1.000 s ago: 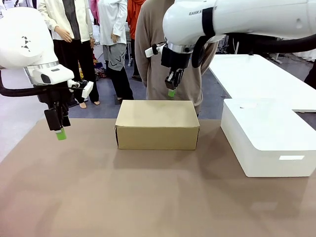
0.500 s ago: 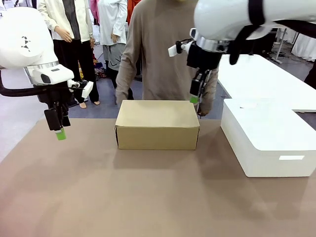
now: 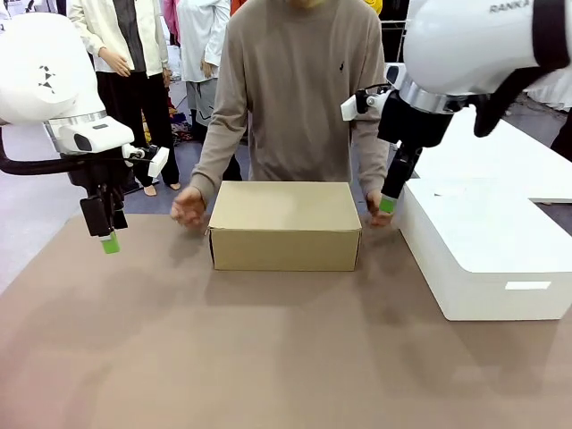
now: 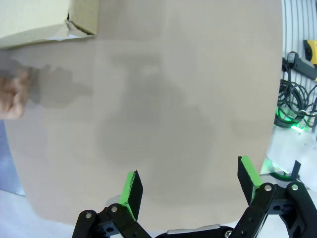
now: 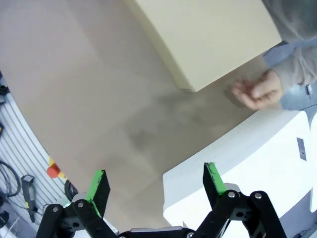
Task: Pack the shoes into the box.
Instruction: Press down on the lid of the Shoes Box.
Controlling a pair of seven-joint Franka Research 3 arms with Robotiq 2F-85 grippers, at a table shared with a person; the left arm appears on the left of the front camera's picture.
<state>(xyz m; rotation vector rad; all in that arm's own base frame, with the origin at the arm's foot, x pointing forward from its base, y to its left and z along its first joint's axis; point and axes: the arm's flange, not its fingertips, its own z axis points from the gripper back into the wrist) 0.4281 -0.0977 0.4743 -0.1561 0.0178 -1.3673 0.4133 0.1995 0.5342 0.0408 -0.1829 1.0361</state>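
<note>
We count one closed tan rectangular cardboard box [image 3: 285, 223], one large glossy white block [image 3: 487, 246] at its three o'clock, and two black green-padded grippers [image 3: 109, 239] [image 3: 388, 202].

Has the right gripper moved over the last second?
Yes. The right gripper has moved toward the robot's right and slightly higher, from above the box's far edge to beside its right end, near the white block.

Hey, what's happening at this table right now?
A closed tan box sits in the middle of the brown table, with a white block to its right. A person across the table reaches both hands toward the box's two ends. The left gripper hangs open and empty above the table, left of the box. The right gripper is open and empty too, raised between the box and the white block.
</note>
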